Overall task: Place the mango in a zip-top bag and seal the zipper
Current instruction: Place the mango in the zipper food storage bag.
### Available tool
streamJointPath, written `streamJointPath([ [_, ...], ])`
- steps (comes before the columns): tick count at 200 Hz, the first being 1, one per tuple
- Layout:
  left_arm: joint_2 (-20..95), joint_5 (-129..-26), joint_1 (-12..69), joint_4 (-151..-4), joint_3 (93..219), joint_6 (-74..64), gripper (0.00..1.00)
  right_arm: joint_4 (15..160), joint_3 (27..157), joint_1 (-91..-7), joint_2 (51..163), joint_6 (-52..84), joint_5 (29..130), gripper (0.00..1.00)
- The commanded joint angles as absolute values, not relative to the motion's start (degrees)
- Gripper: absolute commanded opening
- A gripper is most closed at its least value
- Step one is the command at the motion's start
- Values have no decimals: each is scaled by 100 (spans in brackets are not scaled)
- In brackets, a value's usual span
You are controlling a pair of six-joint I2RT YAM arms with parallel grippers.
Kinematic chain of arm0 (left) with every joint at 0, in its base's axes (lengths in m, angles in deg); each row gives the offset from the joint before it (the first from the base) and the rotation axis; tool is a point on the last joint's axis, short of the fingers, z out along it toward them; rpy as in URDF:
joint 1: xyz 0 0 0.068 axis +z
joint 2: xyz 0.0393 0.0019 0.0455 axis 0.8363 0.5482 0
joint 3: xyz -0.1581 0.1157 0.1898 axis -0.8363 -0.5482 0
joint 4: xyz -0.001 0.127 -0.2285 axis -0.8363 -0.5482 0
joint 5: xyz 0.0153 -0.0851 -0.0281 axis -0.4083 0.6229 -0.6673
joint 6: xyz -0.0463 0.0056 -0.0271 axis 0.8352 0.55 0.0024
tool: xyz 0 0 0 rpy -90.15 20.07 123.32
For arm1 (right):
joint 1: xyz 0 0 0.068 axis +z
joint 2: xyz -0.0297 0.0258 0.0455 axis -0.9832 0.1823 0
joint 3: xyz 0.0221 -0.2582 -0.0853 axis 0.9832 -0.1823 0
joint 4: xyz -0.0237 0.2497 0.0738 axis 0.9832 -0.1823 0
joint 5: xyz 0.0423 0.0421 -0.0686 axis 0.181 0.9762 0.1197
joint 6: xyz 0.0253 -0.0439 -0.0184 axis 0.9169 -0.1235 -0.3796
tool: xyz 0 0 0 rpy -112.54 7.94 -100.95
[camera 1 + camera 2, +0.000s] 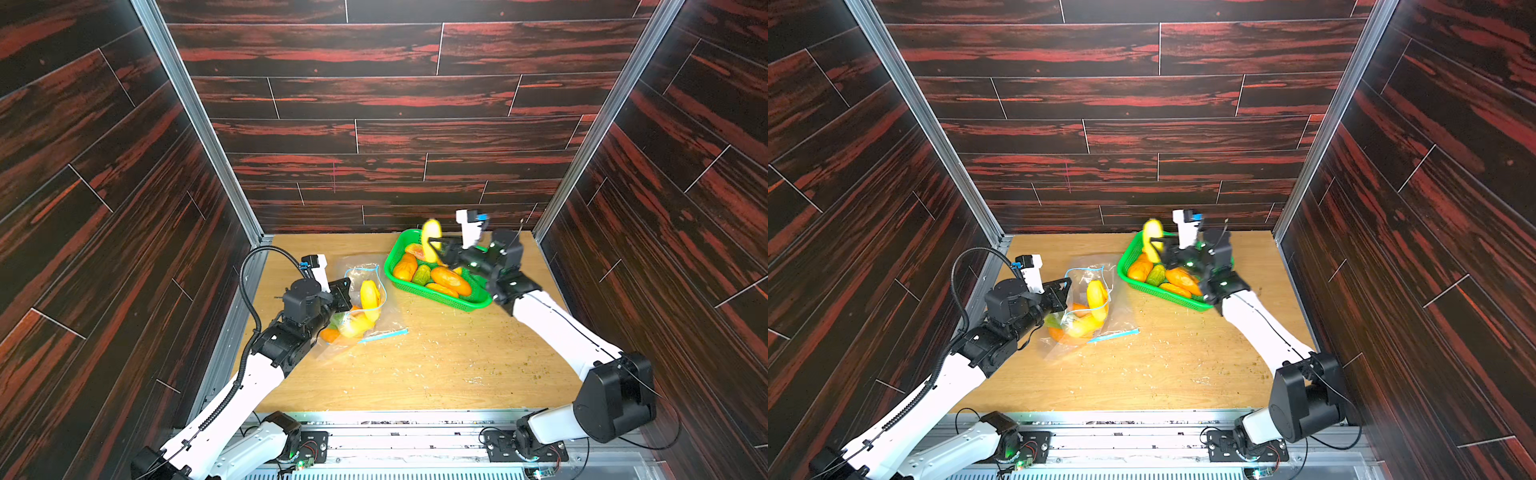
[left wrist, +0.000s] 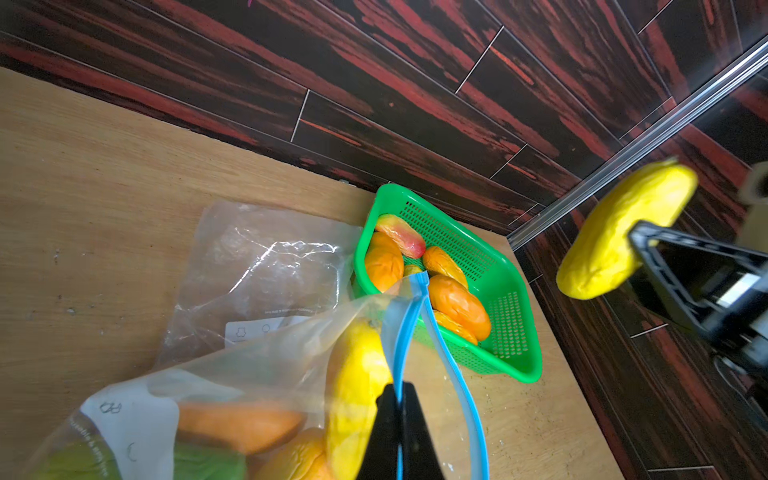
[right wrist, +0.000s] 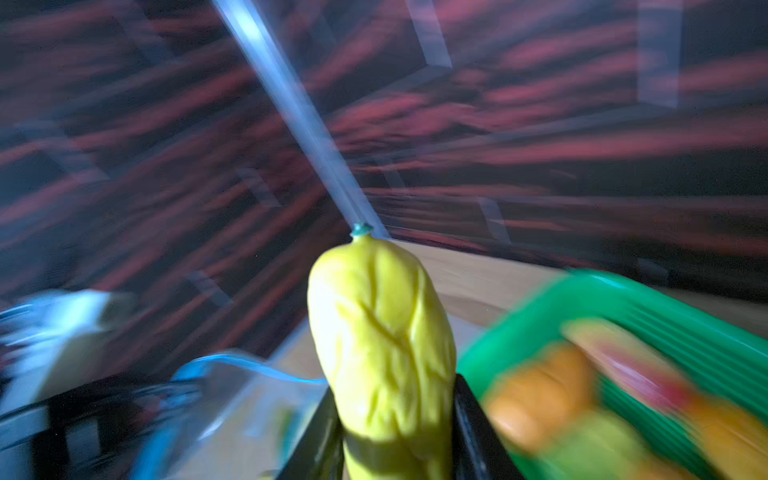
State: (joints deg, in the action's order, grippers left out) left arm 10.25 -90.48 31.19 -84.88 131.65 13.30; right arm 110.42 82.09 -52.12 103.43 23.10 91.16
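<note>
I'm holding the yellow mango [image 1: 430, 230] in my right gripper [image 1: 437, 246] above the green basket [image 1: 469, 305] at 1 o'clock. My left gripper [image 2: 400, 399] is pinching the zip-top bag [image 2: 270, 361] rim at 10 o'clock. Bagging and sealing are remaining.

A wrinkled yellow oblong mango [image 1: 431, 235] is set off against wall panels [image 1: 374, 104] patterned as dark brown planks streaked with red. A perforated green plastic basket [image 1: 457, 305] is filled with orange fruits [image 1: 451, 280] and 1 green fruit [image 1: 421, 275]. A clear plastic zip-top bag [image 2: 270, 357] is edged by a light blue zipper strip [image 2: 457, 374], and yellow, orange and green are seen through it. The pale wooden tabletop [image 1: 415, 374] is marked by fine grain.
</note>
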Motion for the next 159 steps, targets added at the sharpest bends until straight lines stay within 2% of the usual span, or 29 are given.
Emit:
streamJointPath([
  [1,1001,-8940,3132,-8216,13201,1467,1,12766,8043,-4701,10651,2797,9661,10],
  [48,1007,-8853,3136,-8175,13376,1547,1,13574,8152,-4195,11418,2969,9840,11],
  [92,1169,-8752,3138,-8074,13609,1670,0,13369,8252,-3987,11781,2790,10036,17],
  [111,1224,-8766,3133,-8199,13854,1669,0,12904,8316,-3976,11746,2557,10081,29],
  [137,1238,-8780,3136,-8276,14126,1674,0,11989,8570,-3973,11660,2183,9917,53],
  [159,1230,-8764,3144,-8276,14248,1686,0,11473,8712,-3981,11580,1984,9765,64],
])
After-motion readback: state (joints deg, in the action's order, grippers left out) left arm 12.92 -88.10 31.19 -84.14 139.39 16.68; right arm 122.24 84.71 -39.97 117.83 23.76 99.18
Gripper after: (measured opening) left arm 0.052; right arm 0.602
